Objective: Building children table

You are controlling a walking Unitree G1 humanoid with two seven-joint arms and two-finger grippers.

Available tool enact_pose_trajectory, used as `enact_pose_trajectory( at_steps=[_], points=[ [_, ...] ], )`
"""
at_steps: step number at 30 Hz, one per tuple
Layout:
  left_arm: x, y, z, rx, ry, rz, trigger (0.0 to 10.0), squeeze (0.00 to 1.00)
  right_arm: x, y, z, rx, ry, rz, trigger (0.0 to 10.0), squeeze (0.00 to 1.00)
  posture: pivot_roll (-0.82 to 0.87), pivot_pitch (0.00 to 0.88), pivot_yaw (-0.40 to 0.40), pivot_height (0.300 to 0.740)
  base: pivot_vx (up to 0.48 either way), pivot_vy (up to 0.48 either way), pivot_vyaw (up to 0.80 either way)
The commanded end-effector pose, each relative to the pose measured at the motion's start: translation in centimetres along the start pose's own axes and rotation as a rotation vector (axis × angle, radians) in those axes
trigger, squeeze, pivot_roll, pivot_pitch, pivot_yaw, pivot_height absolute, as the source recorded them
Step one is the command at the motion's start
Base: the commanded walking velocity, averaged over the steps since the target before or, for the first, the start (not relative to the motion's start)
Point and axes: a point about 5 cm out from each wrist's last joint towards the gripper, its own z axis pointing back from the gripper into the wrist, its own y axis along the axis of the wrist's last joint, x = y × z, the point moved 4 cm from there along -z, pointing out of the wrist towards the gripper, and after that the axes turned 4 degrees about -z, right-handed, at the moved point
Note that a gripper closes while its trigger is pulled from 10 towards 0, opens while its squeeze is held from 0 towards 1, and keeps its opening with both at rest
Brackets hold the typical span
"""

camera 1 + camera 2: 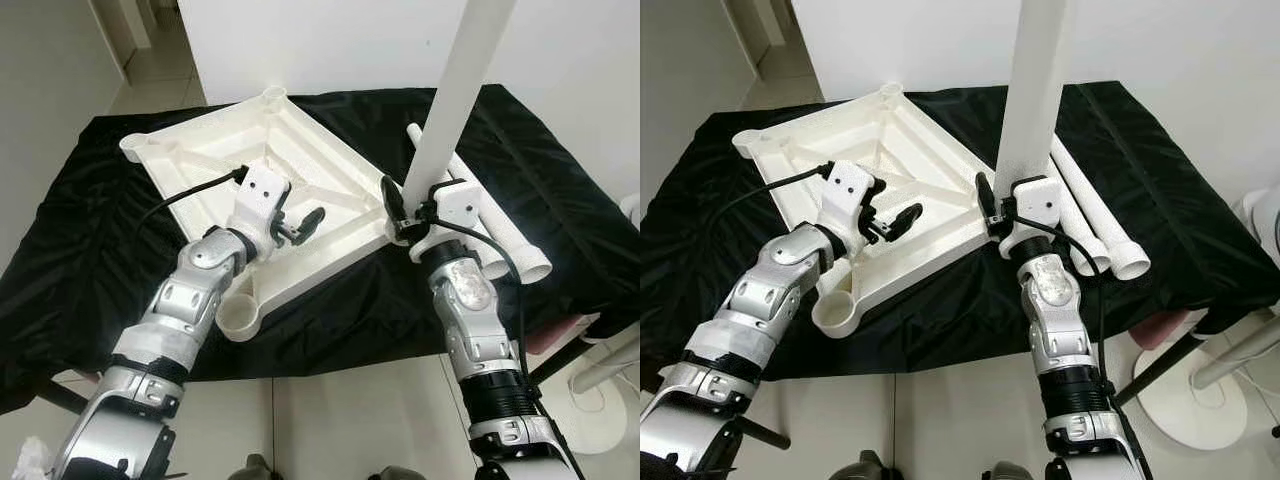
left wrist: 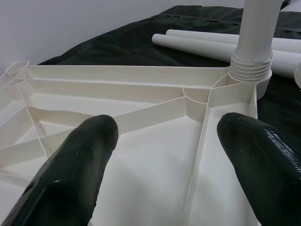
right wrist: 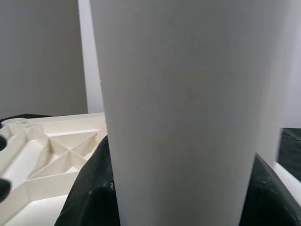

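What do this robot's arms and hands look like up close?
Both arms are jointed silver metal with black bands. Each left hand and right hand has a white block housing, two long black rounded fingers, and a black cable looping along the wrist.

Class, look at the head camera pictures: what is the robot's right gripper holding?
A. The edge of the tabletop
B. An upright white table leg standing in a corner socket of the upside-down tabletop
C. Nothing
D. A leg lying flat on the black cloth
B. The right gripper is closed around the upright white table leg, whose lower end sits in the corner socket of the upside-down tabletop; the left wrist view shows the leg's threaded base in that socket.
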Motion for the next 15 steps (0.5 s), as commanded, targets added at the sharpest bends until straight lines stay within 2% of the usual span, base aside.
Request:
enact_pose_trajectory(
  at_steps=[1, 6, 15],
  points=[
    [-0.48, -0.34, -0.09, -0.011, 0.052, -0.004, 10.0, 0.0, -0.23, 0.76, -0.22, 0.029, 0.004, -0.008, 10.0, 0.0, -0.14, 0.0, 0.114, 0.74, 0.0, 0.0, 0.0],
    [-0.02, -0.61, -0.13, -0.015, 0.042, -0.011, 10.0, 0.0, -0.12, 0.58, 0.09, 0.025, -0.009, -0.026, 10.0, 0.0, -0.14, 0.0, 0.098, 0.74, 0.0, 0.0, 0.0],
    [-0.29, -0.58, -0.05, -0.008, 0.059, -0.039, 10.0, 0.0, -0.23, 0.6, -0.23, 0.026, -0.008, -0.033, 10.0, 0.0, -0.13, 0.0, 0.09, 0.74, 0.0, 0.0, 0.0]
  ],
)
